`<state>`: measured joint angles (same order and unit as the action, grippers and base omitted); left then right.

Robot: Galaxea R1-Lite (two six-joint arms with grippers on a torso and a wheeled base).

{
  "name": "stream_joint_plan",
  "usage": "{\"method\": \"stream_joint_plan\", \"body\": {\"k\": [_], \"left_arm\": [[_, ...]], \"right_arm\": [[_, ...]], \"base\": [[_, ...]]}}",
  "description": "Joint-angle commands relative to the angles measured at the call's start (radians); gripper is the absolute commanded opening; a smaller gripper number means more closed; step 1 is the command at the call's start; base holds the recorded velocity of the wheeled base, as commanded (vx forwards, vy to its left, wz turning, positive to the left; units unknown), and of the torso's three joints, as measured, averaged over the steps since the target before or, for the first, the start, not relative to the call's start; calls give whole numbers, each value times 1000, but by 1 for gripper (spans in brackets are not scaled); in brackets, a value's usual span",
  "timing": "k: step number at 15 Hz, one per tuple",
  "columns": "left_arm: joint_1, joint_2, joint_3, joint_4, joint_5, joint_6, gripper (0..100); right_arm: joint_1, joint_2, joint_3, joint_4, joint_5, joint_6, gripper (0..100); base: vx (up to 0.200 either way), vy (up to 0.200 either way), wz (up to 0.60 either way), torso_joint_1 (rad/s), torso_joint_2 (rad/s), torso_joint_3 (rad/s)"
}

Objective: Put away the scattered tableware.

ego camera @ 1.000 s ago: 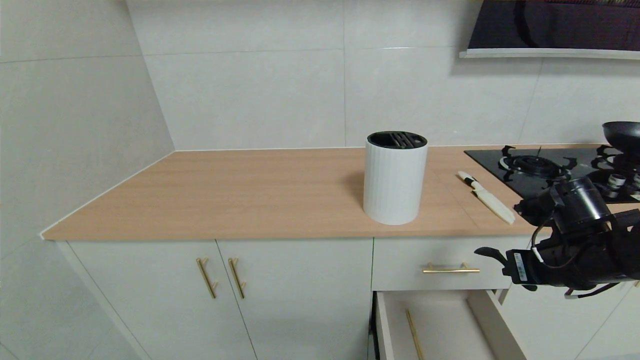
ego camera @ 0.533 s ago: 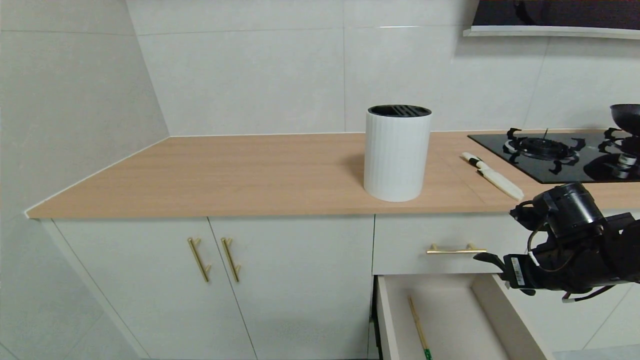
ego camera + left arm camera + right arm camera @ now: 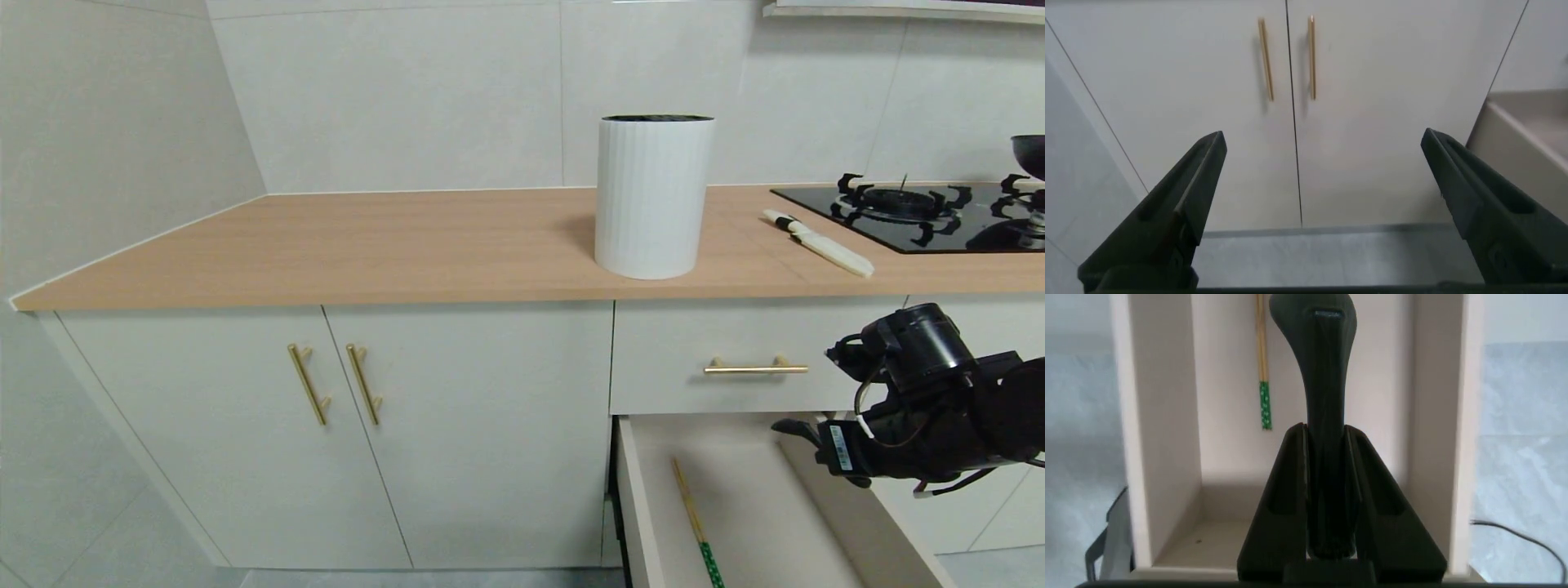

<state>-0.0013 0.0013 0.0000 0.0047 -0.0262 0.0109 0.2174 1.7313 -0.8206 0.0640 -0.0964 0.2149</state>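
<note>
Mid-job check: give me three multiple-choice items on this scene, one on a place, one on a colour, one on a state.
1. Where do the chopsticks lie?
A. on the counter
B. in the open drawer
C. on the stove

2. What colour is the cylindrical holder?
A. white
B. black
C. green

3. How is the left gripper?
A. shut
B. open
C. holding a knife

Answers: B, they lie on the floor of the pulled-out drawer; A, its ribbed wall is white; B, its fingers stand wide apart with nothing between them.
</note>
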Motion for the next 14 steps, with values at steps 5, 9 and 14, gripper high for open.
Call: {"method": "stream_joint_plan", "body": {"k": [5,9,14], "left_arm": [[0,0,0,0,0,0,100],[0,0,0,0,0,0,100],[0,0,0,0,0,0,100]], "right_arm": [[0,13,1,0,0,0,0],[2,14,3,0,0,0,0],[31,86,17,-43,3,-2,0]], "base": [[0,0,0,-123,443,323],[0,0,0,-25,129,98],[0,0,0,0,0,0]]}}
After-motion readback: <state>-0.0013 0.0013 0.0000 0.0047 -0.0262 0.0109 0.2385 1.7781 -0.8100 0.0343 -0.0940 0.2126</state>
